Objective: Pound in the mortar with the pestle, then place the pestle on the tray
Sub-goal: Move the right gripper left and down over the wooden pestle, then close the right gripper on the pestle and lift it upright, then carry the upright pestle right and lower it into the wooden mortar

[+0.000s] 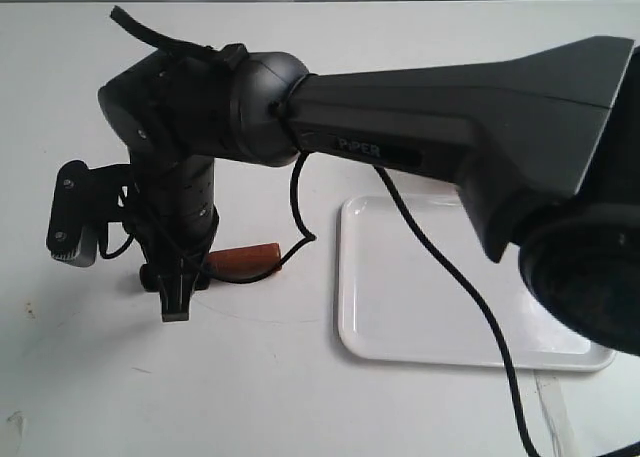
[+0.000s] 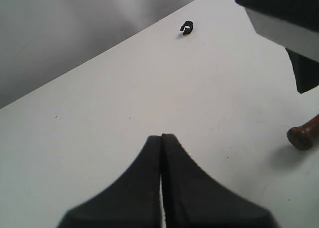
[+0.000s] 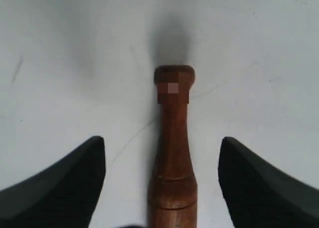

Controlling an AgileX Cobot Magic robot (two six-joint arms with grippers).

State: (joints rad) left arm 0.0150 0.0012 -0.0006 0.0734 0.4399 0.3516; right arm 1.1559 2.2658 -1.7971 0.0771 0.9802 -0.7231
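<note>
R gripper (image 3: 161,138), jaws spread, slim knobbed wood pestle (image 3: 172,158) btwn

I'm looking at a plain white table (image 1: 250,377) with a few faint scuffs and thin scratches, and the white tray (image 1: 400,307) sits flat on it. In the exterior view the pestle (image 1: 245,260) lies on its side on the bare tabletop, just left of the tray and apart from it, thick end toward the tray. A tiny black clip (image 2: 186,27) also lies on the table; I cannot place it against the tray.
</note>
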